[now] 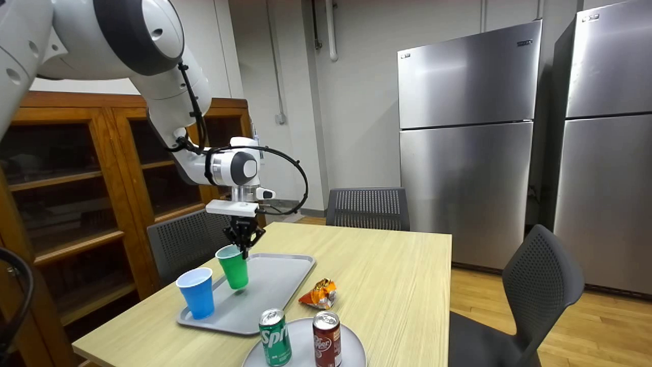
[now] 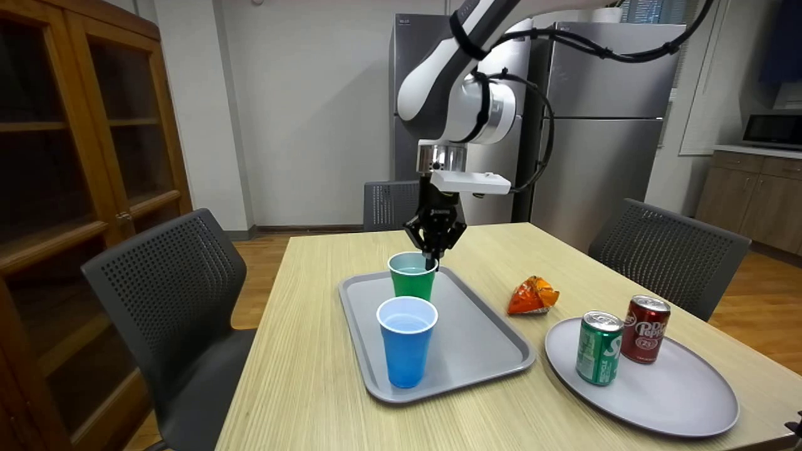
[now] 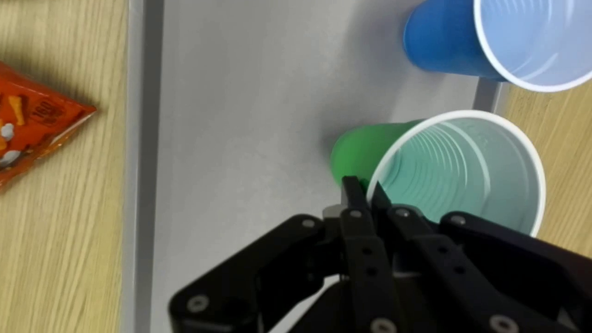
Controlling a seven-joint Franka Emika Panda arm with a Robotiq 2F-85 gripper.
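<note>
Because the black two-fingered claw (image 3: 368,193) is pinched narrow over just one edge of the green plastic cup (image 1: 234,271) with a white rim, the hold looks easy to upset: the thin lip could flex or slip out, and the cup could pivot about that single point and tip. It is upright, or nearly so, over the grey rectangular tray (image 2: 463,329); whether its base touches is hard to tell. Near it on that tray stands the blue plastic cup (image 2: 407,354) with a pale interior, which a sideways swing of the green one could knock over. Beyond the tray, on the pale wood-grain desk (image 2: 301,351), lie a crumpled orange snack bag (image 2: 531,295) and a round grey plate (image 2: 683,398) bearing a green soda can (image 2: 599,352) and a dark red soda can (image 2: 644,335), both upright. Dark grey chairs (image 2: 172,294) with perforated backs surround the desk. Farther out, both exterior views show a brown wooden cabinet (image 1: 119,176) with glass doors, two stainless-steel refrigerators (image 1: 466,178), light grey walls (image 2: 307,113) and a honey-coloured wooden floor (image 1: 601,341).
</note>
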